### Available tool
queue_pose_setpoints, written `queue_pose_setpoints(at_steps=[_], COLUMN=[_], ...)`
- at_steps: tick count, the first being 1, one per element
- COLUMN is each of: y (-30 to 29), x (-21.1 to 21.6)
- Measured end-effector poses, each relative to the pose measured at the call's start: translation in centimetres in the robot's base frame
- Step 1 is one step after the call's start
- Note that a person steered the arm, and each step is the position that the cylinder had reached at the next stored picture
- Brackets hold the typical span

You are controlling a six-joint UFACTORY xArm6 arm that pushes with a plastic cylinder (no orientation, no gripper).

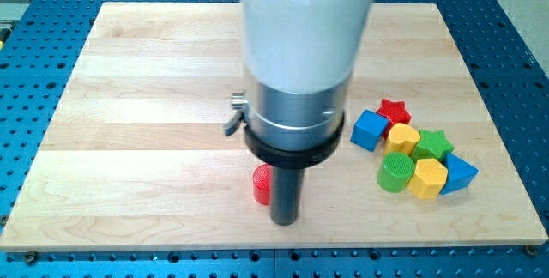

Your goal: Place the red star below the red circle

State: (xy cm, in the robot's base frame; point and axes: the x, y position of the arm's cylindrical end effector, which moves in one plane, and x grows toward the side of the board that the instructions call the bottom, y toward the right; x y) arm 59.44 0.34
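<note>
Our tip (284,223) touches the red circle (262,184) low on the counter (129,98). We have no jaws. The red star (394,110) sits well apart, clustered rightward, awaiting pushing.

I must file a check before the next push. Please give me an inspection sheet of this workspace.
Surface: pale wooden board on a blue perforated table.
Job's things: red star at the top of the cluster on the view's right; red circle near the view's bottom centre, partly hidden by the rod.
Clutter: blue cube, yellow block, green star, green cylinder, yellow hexagon, blue block, all packed together with the red star.
Grippers: none; my tip stands right beside the red circle, far from the star.
Cables: nothing seen.
Surroundings: grey floor beyond the table, a dark object at the left edge.
</note>
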Motion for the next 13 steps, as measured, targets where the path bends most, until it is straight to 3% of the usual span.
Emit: queue_pose_setpoints(at_steps=[1, 3, 4, 5, 6, 7, 8, 11, 12, 13], y=[-2.2, -2.8, 2.5, 15.3, 24.6, 25.0, 24.7, 7.9, 8.2, 13.7], x=[-3.5, -15.9, -19.1, -20.6, -20.0, -16.3, -12.8, -12.1, -13.6, -14.0])
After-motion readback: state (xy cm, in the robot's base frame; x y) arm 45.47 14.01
